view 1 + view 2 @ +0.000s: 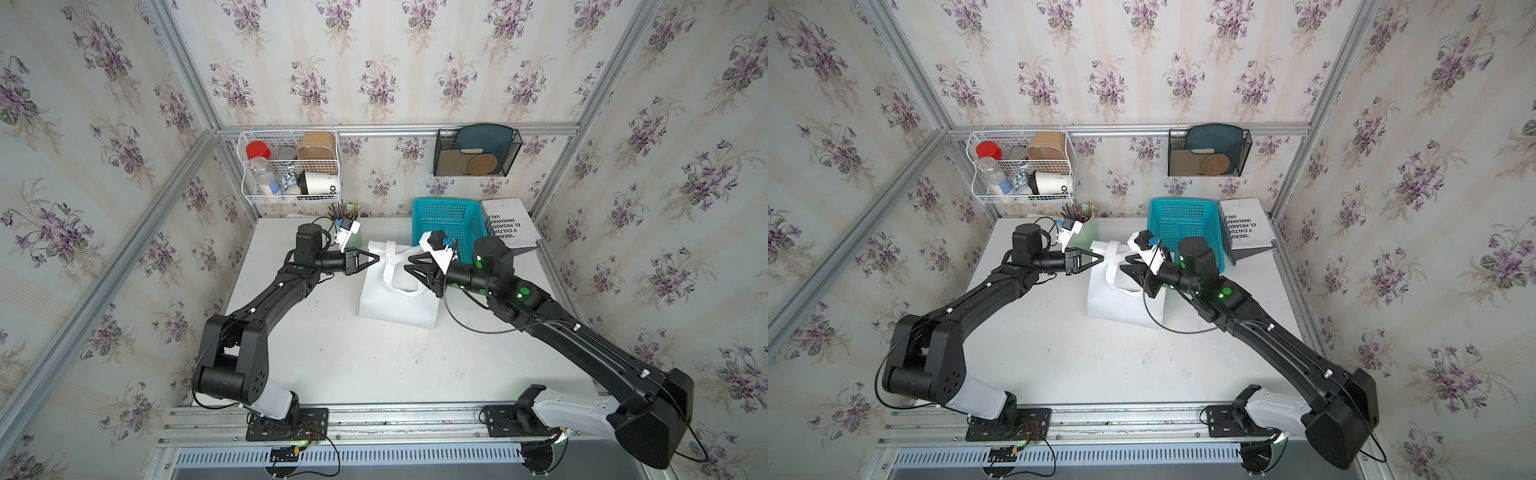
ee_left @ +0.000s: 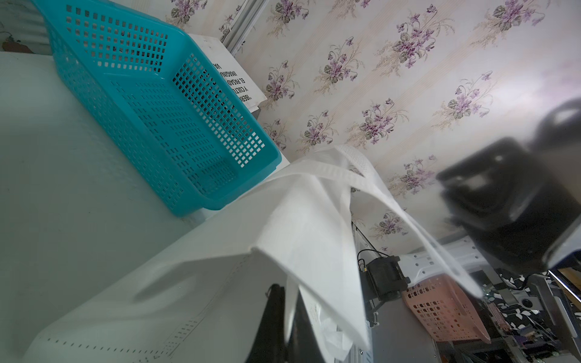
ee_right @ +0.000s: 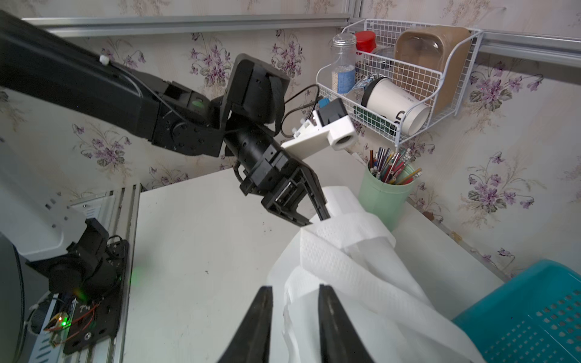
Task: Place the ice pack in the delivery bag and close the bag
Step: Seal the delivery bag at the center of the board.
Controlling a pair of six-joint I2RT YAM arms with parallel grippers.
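The white delivery bag (image 1: pixel 395 299) lies on the table's middle, its mouth and strap handles toward the back. My left gripper (image 1: pixel 378 259) is shut on a thin fold of the bag's rim (image 2: pixel 314 220) and lifts it; the pinch shows in the left wrist view (image 2: pixel 290 301). From the other side, my right gripper (image 1: pixel 408 264) is at the bag's mouth. Its fingers (image 3: pixel 265 314) stand apart, open, with a loose edge of the bag (image 3: pixel 345 276) between them, not pinched. Both top views show the two grippers facing each other over the bag (image 1: pixel 1121 307). The ice pack is out of view.
A blue mesh basket (image 1: pixel 451 220) stands just behind the bag, beside a white book (image 1: pixel 509 222) on a stand. A green pencil cup (image 1: pixel 352 232) is at the back, near the left wrist. A wire rack (image 1: pixel 291 166) and a black holder (image 1: pixel 476 151) hang on the wall.
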